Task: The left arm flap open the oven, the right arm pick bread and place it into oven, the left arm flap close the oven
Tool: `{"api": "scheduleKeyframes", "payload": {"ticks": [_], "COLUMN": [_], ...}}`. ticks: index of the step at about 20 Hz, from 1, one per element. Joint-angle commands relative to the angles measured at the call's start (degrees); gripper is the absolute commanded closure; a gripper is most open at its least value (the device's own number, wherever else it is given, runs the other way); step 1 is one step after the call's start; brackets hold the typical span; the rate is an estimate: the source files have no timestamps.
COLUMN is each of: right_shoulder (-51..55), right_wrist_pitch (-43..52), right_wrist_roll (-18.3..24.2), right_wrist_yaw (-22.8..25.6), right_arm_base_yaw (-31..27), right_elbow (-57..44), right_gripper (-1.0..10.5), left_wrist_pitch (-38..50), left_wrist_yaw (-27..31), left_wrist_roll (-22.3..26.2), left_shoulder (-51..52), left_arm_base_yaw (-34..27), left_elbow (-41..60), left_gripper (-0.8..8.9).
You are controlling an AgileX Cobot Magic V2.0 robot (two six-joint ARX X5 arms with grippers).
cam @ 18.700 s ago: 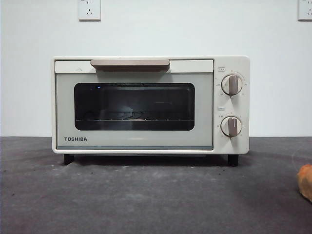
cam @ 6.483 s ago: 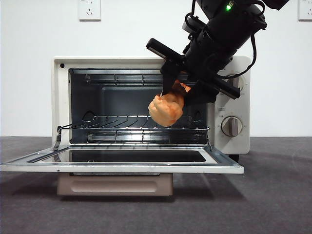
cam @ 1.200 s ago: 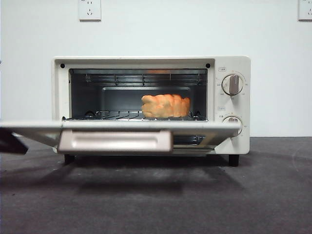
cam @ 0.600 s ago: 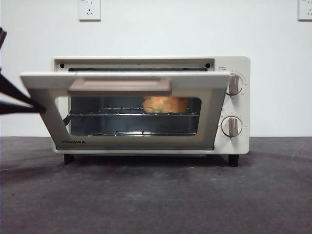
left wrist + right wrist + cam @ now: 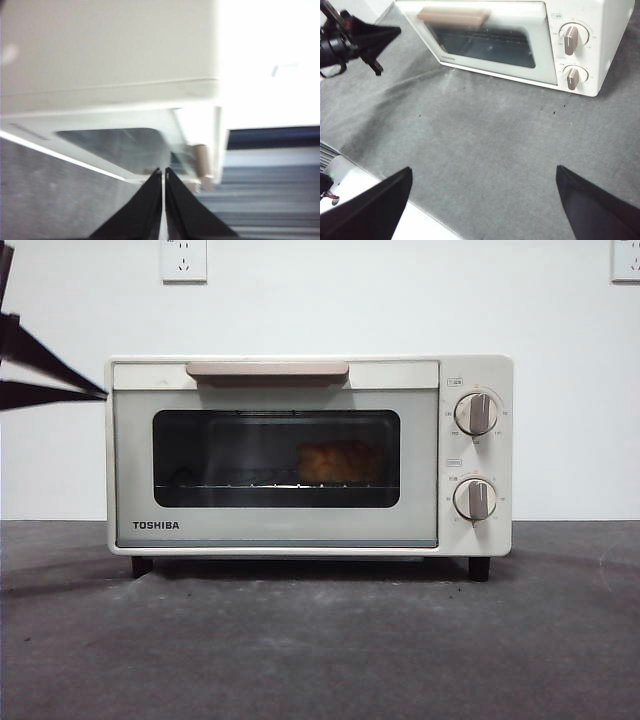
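The cream-white TOSHIBA oven (image 5: 470, 370) stands on the grey table with its door shut and its beige bar handle (image 5: 267, 370) up at the top. The golden bread (image 5: 338, 462) lies on the rack inside, right of centre, dim behind the dark glass. My left gripper (image 5: 100, 394) is shut and empty, its tips just off the oven's upper left corner. In the left wrist view its jaws (image 5: 163, 172) point at the edge of the oven's door (image 5: 110, 50). My right gripper (image 5: 483, 168) is open and empty, held back well in front of the oven (image 5: 590, 60).
Two round knobs (image 5: 477, 413) (image 5: 474, 499) sit on the oven's right panel. A grey mat (image 5: 320, 640) covers the table in front. Wall sockets (image 5: 184, 260) are high on the white wall. The table's white edge (image 5: 355, 192) shows in the right wrist view.
The oven door swung up from half-raised to fully shut. The left gripper moved in and a little up to the oven's top left corner. The bread stayed on the rack.
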State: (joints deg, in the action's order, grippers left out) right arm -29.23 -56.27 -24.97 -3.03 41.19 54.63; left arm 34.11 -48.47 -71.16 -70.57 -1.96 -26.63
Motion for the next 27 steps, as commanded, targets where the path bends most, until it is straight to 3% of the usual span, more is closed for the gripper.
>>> {"api": "scheduleKeyframes", "payload": {"ticks": [1, 8, 11, 14, 19, 22, 27], "right_shoulder": [-0.2, -0.2, -0.2, -0.2, -0.2, -0.2, -0.2], "right_wrist_pitch": [0.6, 1.0, 2.6, 5.0, 8.3, 9.4, 10.6], "right_wrist_roll": [-0.4, 0.0, 0.1, 0.6, 3.2, 3.2, 3.6], "right_wrist_yaw": [0.1, 0.1, 0.1, 0.1, 0.1, 0.1, 0.1], "right_arm_base_yaw": [0.5, 0.5, 0.5, 0.5, 0.5, 0.5, 0.5], "right_elbow": [1.1, 1.1, 1.1, 1.1, 1.1, 1.1, 1.1], "right_gripper": [4.9, 4.9, 4.9, 4.9, 4.9, 4.9, 4.9], "left_wrist_pitch": [0.7, -0.8, -8.5, -23.7, -56.5, -63.5, -70.2], "left_wrist_yaw": [-3.2, -6.1, -8.3, -8.8, -0.4, 1.0, 2.4], "left_wrist_roll": [-0.5, -0.1, 4.4, 16.0, 48.1, 58.4, 67.2], "left_shoulder": [-0.5, 6.3, 11.5, 17.5, 27.0, 31.2, 37.4], "left_arm_base_yaw": [0.1, 0.5, 1.3, 2.5, 5.6, 6.9, 8.1], "left_elbow": [-2.5, -3.3, -5.6, -9.8, -17.9, -18.8, -18.8], "left_gripper": [8.01, 8.00, 8.00, 8.00, 8.00, 8.00, 7.98]}}
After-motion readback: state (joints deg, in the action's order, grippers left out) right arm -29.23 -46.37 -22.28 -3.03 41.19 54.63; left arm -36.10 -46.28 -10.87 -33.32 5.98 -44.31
